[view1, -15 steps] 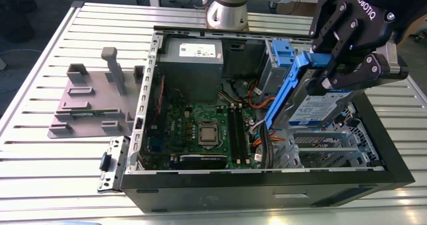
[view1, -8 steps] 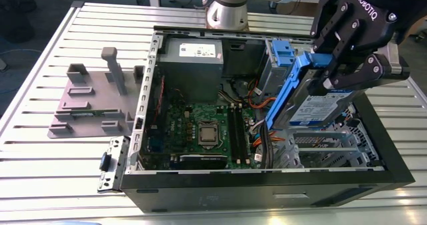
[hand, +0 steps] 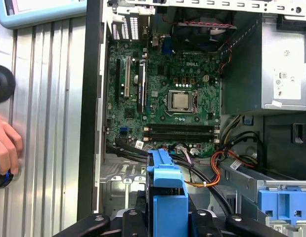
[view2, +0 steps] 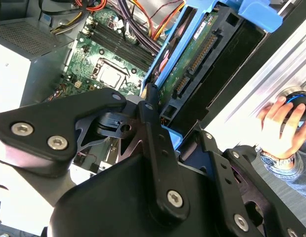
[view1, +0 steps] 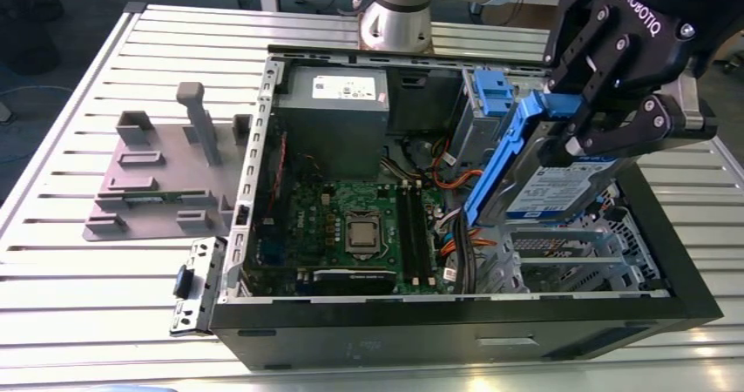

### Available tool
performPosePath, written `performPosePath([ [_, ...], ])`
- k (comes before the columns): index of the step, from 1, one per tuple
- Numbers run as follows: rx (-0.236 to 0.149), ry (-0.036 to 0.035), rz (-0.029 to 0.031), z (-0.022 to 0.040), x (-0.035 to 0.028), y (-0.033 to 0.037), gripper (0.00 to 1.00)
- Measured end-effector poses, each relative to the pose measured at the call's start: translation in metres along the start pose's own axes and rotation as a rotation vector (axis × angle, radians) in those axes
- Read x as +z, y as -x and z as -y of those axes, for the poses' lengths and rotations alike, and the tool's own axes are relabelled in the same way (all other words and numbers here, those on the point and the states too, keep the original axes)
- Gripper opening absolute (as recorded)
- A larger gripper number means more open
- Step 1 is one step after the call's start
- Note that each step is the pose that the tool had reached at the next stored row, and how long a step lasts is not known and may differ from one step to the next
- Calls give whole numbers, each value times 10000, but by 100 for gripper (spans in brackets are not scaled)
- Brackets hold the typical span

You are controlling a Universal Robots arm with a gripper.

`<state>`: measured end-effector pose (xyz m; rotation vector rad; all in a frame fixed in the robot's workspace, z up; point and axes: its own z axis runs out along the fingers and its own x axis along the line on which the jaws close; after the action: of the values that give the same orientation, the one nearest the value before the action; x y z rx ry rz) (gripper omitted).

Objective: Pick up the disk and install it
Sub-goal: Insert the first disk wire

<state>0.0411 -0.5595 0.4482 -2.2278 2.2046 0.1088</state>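
One disk (view1: 556,192) in its blue bracket hangs tilted over the open computer case (view1: 651,226), toward the exterior view's right, clenched by the one gripper (view1: 598,129). One small blue clip (view1: 493,91) sits further back. In the second wrist view, a person's hand (view2: 283,123) rests on the table.

Ribbed metal table (view1: 104,305) of long silver slats, running across the scene. On it, an open black computer case (view1: 651,261) lying on its side, toward the exterior view's right. Just beside the case, on the exterior view's left, a grey plastic stand (view1: 157,183) with upright posts and slots. Near the case's front corner, a small perforated metal bracket (view1: 195,287) attached to the case. At the far edge, the arm's round silver base (view1: 395,22).
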Motion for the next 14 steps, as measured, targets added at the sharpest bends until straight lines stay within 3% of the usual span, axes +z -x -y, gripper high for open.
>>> performPosePath([
  [14, 0, 0, 0, 33, 3, -1, 37],
])
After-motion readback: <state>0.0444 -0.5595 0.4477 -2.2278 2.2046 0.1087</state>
